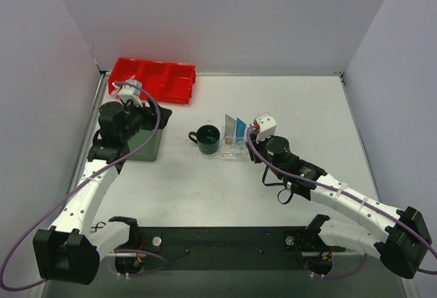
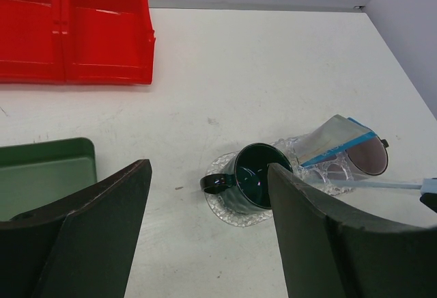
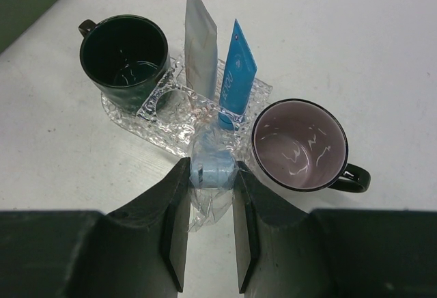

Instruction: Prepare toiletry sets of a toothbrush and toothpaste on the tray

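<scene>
white lettering on blue toothpaste (image 3: 235, 72), too small to read

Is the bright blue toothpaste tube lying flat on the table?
No, the blue tube stands upright on the clear bumpy plastic tray, beside the white-grey tube.

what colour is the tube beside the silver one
Bright blue toothpaste tube, clearest in the right wrist view.

We list a clear, bumpy tray (image 3: 171, 130), a white-grey toothpaste (image 3: 199, 45) and a blue toothpaste (image 3: 235, 65) standing side by side in it, and one pale toothbrush (image 3: 214, 168) in clear wrap, pinched by the right gripper (image 3: 212, 202) at the tray's near rim.
</scene>
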Action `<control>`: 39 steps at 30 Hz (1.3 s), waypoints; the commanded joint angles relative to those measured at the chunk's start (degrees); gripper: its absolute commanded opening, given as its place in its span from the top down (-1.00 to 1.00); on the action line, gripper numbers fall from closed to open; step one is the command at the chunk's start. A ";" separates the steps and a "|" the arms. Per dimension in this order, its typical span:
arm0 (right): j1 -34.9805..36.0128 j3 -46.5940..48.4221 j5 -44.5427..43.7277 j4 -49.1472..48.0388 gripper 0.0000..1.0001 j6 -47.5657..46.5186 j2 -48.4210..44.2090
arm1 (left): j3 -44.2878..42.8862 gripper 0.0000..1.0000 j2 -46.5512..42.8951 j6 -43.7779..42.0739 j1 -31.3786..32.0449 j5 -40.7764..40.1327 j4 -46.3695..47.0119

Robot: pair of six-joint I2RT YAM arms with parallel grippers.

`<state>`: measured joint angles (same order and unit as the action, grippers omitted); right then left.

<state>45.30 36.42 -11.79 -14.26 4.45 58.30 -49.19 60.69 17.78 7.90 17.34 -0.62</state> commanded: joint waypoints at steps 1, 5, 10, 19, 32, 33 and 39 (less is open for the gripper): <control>-0.39 -0.92 -1.83 -5.07 1.00 -0.67 0.93 | -0.29 -0.58 -0.13 -0.73 0.18 -0.29 1.68; -0.21 -0.83 -2.53 -5.51 1.00 -0.93 2.16 | -0.29 -0.58 -0.13 -0.82 0.18 -0.56 1.59; -0.04 -1.44 -2.88 -7.62 1.00 -1.28 3.04 | -0.29 -0.58 -0.13 -1.08 0.18 -0.56 1.50; 1.28 -2.50 -5.78 -11.05 1.00 -2.51 5.06 | -0.38 -0.58 0.05 -1.26 0.18 -0.47 1.41; 4.97 -1.10 -11.85 -11.76 1.00 -5.94 9.37 | -0.38 -0.58 -0.13 -1.26 0.18 -0.47 1.24; 5.24 -1.01 -12.29 -11.58 1.00 -6.29 9.55 | -0.47 -0.58 -0.04 -1.34 0.18 -0.47 1.24; 6.82 -0.65 -14.05 -10.35 0.40 -6.73 9.11 | -0.56 -0.58 -0.13 -1.26 0.18 -0.47 1.15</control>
<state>51.09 34.24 -22.85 -24.62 -1.39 67.40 -49.19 60.77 17.32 7.90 17.12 -0.64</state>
